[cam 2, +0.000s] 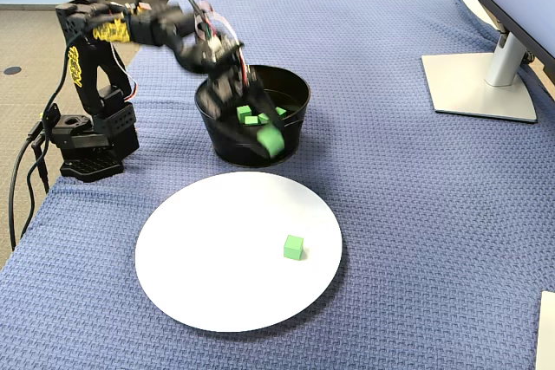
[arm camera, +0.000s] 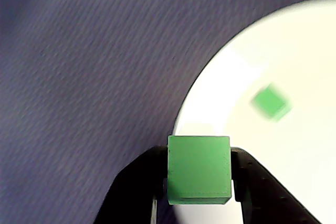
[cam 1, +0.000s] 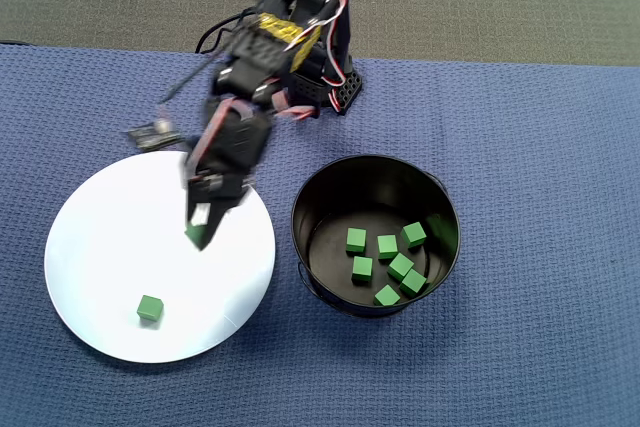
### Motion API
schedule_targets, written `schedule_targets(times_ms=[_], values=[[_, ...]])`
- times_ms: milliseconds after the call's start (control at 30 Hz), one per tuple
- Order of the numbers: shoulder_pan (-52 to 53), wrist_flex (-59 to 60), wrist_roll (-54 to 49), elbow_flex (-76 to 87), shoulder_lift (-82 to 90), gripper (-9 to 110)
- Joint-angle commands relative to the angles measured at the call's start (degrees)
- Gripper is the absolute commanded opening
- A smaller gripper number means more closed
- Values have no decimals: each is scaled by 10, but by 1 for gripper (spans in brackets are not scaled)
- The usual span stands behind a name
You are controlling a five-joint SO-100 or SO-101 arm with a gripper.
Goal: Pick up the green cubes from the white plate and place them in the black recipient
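Gripper [cam 1: 197, 234] up in the air above the white plate [cam 1: 100, 247], seen from overhead. Two black fingers [arm camera: 137, 192] shut tight on one green cube [arm camera: 199, 169], one finger pressed on each side, clear in the wrist view. Same held cube [cam 2: 271, 141] seen in the fixed view, lifted off the plate and in front of the black pot's wall. From overhead, only a bit of that cube [cam 1: 196, 236] peeks out under the gripper tip.

One more green cube [cam 1: 150, 308] alone on the plate, in the lower part in the overhead view, well apart from the gripper. Shows up blurry [arm camera: 271, 103] in the wrist view, and small and sharp [cam 2: 294, 248] in the fixed view, on the right part of the plate [cam 2: 208, 249].

Black pot [cam 1: 440, 197] just beside the plate on its right in the overhead view, not touching it as far as can be seen. Seven green cubes [cam 1: 387, 246] down on the pot's shiny floor, close together, some touching. A few of them [cam 2: 245, 113] seen over the rim in the fixed view, partly hidden by the arm.

Everything on a blue woven cloth [cam 1: 540, 147]. Arm base [cam 2: 87, 140] at the cloth's left edge in the fixed view. Grey monitor stand [cam 2: 481, 84] at the far right there.
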Motion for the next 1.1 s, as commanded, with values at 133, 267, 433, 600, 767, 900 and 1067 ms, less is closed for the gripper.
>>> schedule_targets(times_ms=[133,267,433,600,767,900,1067], values=[[-256,66,191,123,147,0],[-374,67,259,180,164,0],[-417,54,221,183,161,41],[-308,50,21,99,141,44],[-160,-74,-160,48,62,39],[-52,-204,-308,42,-28,41],[10,-367,-390,41,-149,41]])
